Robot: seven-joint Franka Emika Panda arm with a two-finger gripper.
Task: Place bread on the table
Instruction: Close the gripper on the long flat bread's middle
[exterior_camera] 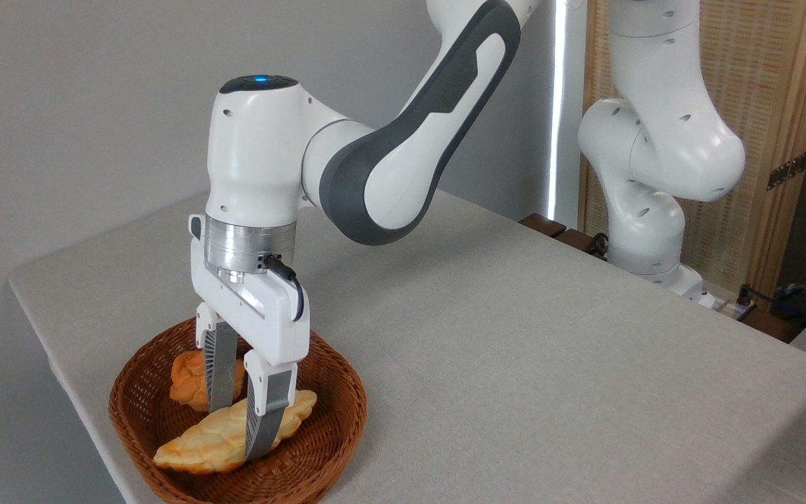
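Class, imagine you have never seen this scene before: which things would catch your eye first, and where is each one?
First, the big white robot arm sweeping from upper right down to lower left. There, its gripper reaches into a brown wicker basket at the table's near-left corner, fingers either side of a long pale golden bread. A small orange bun sits behind it.
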